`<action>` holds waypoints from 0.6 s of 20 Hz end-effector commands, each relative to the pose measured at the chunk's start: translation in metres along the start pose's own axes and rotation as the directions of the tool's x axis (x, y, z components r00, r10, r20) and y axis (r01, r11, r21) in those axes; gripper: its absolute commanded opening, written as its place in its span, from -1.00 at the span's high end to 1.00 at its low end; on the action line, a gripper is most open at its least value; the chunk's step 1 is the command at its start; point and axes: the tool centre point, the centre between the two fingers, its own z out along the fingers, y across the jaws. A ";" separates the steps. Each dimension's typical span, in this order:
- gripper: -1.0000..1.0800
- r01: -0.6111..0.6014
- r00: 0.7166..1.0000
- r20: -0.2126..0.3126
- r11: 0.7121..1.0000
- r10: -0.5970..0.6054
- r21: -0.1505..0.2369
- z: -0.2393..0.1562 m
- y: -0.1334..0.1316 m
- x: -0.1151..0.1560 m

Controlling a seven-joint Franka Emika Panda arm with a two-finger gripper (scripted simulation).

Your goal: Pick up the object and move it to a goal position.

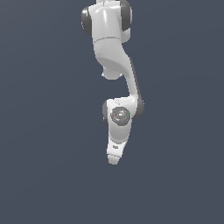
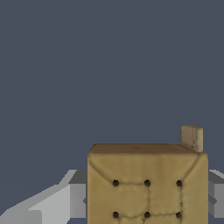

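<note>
The tan block (image 2: 147, 186) sits between the two fingers (image 2: 72, 194) of the pincer (image 2: 146, 197), filling most of the gap in the wrist view. One grey finger shows on each side of it, and both appear to press against its flanks, so I judge the pincer to be closed on the block. A small tab of the same tan material sticks up past the block's far edge. In the exterior view the arm (image 1: 114, 65) hangs over a plain dark ground, with the pincer pointing down at its tip (image 1: 114, 158); the block is not visible there, as it is too small or is hidden by the fingers. No surface edge and no goal marker shows in either view.

The main risk is a slip. The block looks hard and wooden (with small holes joined by thin lines), so a fast swing or sudden stop could let it twist or slide out. With no goal visible, misjudging the release spot is another hazard.
</note>
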 end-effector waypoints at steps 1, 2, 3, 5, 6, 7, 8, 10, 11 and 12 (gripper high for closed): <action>1.00 0.000 1.000 0.000 1.000 0.000 -0.002 -0.005 -0.001 -0.003; 1.00 0.000 1.000 0.000 1.000 0.000 -0.002 -0.008 -0.002 -0.004; 1.00 0.000 1.000 0.000 1.000 0.000 -0.002 -0.011 -0.003 -0.006; 1.00 0.000 1.000 0.000 1.000 0.000 -0.002 -0.018 -0.006 -0.010; 1.00 0.000 1.000 0.001 1.000 0.000 -0.002 -0.023 -0.008 -0.013; 1.00 0.000 1.000 0.001 1.000 0.000 -0.002 -0.027 -0.010 -0.015; 1.00 0.000 1.000 0.001 1.000 0.000 -0.002 -0.032 -0.012 -0.018; 1.00 0.000 1.000 0.001 1.000 0.000 -0.002 -0.044 -0.016 -0.025; 1.00 0.000 1.000 0.001 1.000 0.000 -0.002 -0.050 -0.019 -0.029; 1.00 0.000 1.000 0.001 1.000 0.000 -0.002 -0.057 -0.021 -0.033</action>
